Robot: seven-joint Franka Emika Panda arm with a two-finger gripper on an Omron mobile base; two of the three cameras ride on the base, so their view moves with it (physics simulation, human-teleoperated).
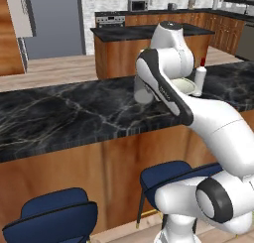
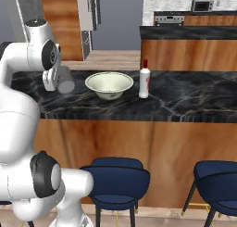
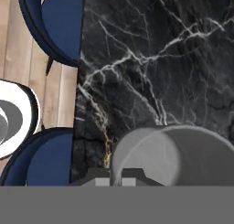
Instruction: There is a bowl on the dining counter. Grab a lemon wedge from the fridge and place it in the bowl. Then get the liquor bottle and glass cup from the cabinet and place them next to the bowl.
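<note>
Grey translucent glass cup (image 2: 65, 80) is sitting clamped in the closed fingers (image 3: 118, 178), tilted, hanging just above the black marble table (image 2: 185, 98). Beyond the fingers, on the table, the pale bowl (image 2: 109, 85) is standing near the cup; the liquor bottle (image 2: 144, 82) is standing just past the bowl, upright.

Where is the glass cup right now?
The glass cup is held in the shut gripper just above the dining counter, left of the bowl in the right base view; the liquor bottle stands on the bowl's other side.
</note>
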